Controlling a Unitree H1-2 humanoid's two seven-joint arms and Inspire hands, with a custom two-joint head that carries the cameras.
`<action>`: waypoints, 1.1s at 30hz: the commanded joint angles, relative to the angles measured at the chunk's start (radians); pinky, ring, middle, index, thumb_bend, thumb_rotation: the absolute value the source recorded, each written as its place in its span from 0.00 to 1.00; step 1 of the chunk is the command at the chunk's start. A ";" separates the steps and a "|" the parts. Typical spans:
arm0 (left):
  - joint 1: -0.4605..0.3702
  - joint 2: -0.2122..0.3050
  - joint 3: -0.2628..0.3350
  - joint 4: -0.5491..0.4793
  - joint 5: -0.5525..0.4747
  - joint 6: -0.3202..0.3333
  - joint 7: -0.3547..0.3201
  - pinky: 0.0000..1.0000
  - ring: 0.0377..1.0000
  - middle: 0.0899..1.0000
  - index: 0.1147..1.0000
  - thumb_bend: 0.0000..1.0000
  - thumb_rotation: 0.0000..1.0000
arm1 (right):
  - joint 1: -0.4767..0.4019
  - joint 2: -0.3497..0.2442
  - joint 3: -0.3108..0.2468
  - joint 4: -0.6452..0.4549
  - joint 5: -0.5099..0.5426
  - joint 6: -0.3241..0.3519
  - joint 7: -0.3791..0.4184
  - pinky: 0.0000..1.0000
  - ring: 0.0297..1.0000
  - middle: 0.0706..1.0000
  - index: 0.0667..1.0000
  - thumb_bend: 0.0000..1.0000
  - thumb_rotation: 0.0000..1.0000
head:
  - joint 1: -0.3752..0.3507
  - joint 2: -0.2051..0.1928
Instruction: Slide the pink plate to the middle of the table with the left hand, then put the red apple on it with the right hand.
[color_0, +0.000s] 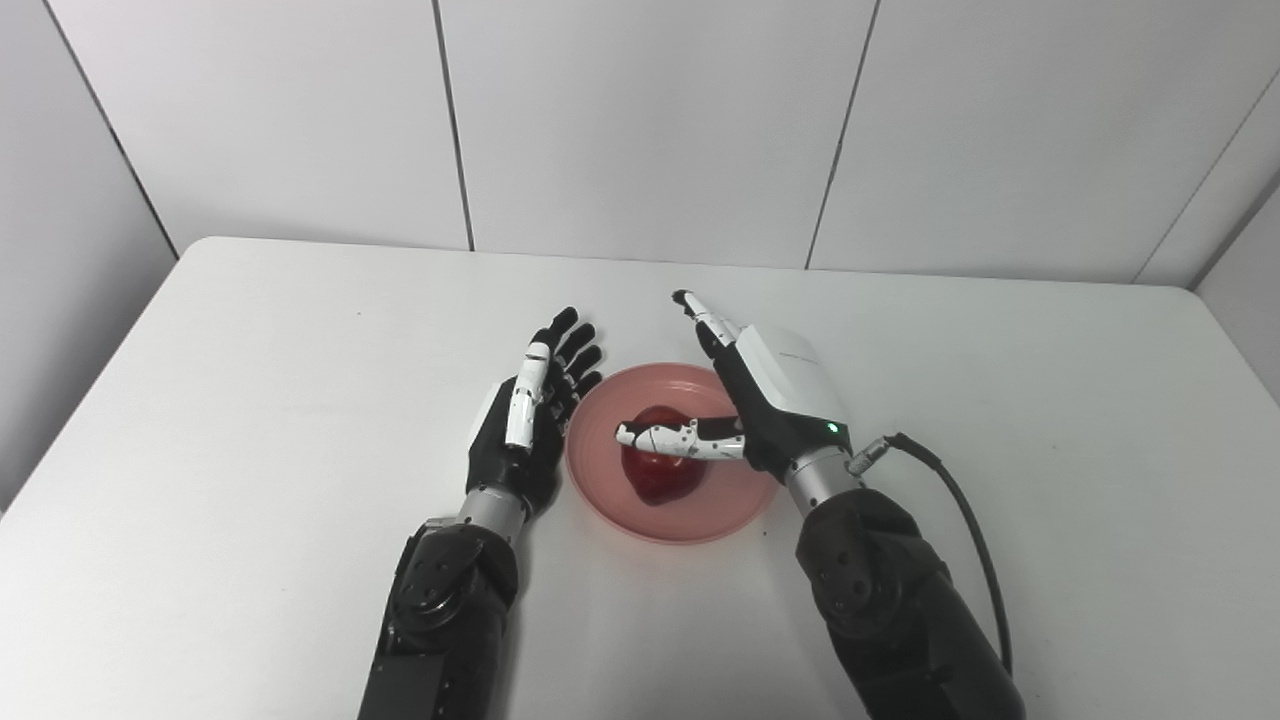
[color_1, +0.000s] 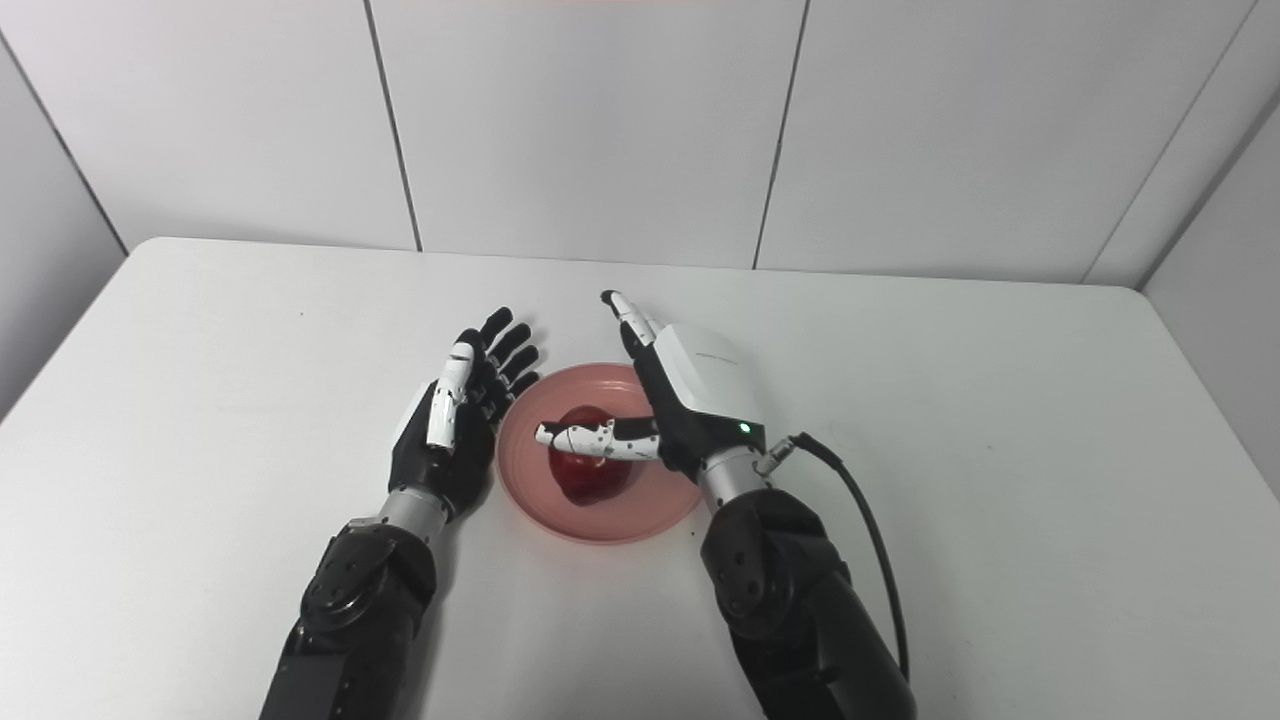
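Note:
The pink plate (color_0: 683, 526) lies near the middle of the white table, and the red apple (color_0: 660, 482) rests on it. My right hand (color_0: 772, 397) hovers over the plate's right side, its index finger stretched straight toward the far edge, the others curled under the hand. Its thumb reaches across the top of the apple, and I cannot tell whether it touches the fruit. My left hand (color_0: 530, 412) is open, fingers spread, standing on edge just beside the plate's left rim. It holds nothing.
The white table (color_0: 250, 400) has rounded far corners and meets grey wall panels at the back. A black cable (color_0: 962, 500) loops from my right wrist over the table to the right of the plate.

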 joint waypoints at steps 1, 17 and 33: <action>0.003 0.001 0.004 0.018 -0.006 0.021 0.004 0.94 0.95 0.95 0.92 0.38 1.00 | -0.021 0.007 -0.026 -0.051 0.027 -0.051 -0.037 0.87 0.92 0.94 0.97 1.00 0.72 | -0.002 -0.001; 0.007 0.006 0.003 0.016 -0.006 0.015 0.001 0.94 0.94 0.95 0.93 0.37 1.00 | 0.061 0.022 -0.248 -0.112 0.258 -0.158 -0.219 0.86 0.93 0.97 0.97 0.98 1.00 | -0.015 -0.004; 0.014 0.016 0.006 0.000 -0.006 0.013 -0.002 0.94 0.94 0.94 0.92 0.39 1.00 | 0.185 0.045 -0.319 0.016 0.414 -0.299 -0.340 0.85 0.92 0.93 0.94 0.85 1.00 | -0.022 -0.010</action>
